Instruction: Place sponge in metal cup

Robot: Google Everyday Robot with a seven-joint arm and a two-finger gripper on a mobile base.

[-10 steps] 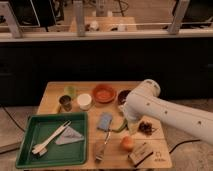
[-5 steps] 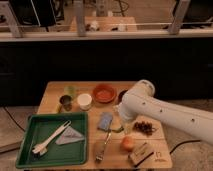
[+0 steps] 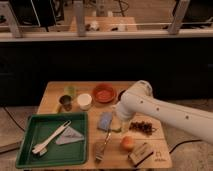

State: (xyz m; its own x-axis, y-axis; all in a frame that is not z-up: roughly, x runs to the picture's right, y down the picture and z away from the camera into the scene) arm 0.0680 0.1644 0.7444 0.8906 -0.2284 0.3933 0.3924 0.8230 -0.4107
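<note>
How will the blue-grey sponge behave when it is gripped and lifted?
The sponge looks like a soft flat block, so it probably squashes and weighs little. Lying flat, it should not roll. The end effector is close beside it.

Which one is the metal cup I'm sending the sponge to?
On the wooden table, the gripper is beside the sponge at the middle; look left, just behind the green tray's far rim. The metal cup is the dark, shiny one, unlike the light-green cup behind it and the white cup to its right.
</note>
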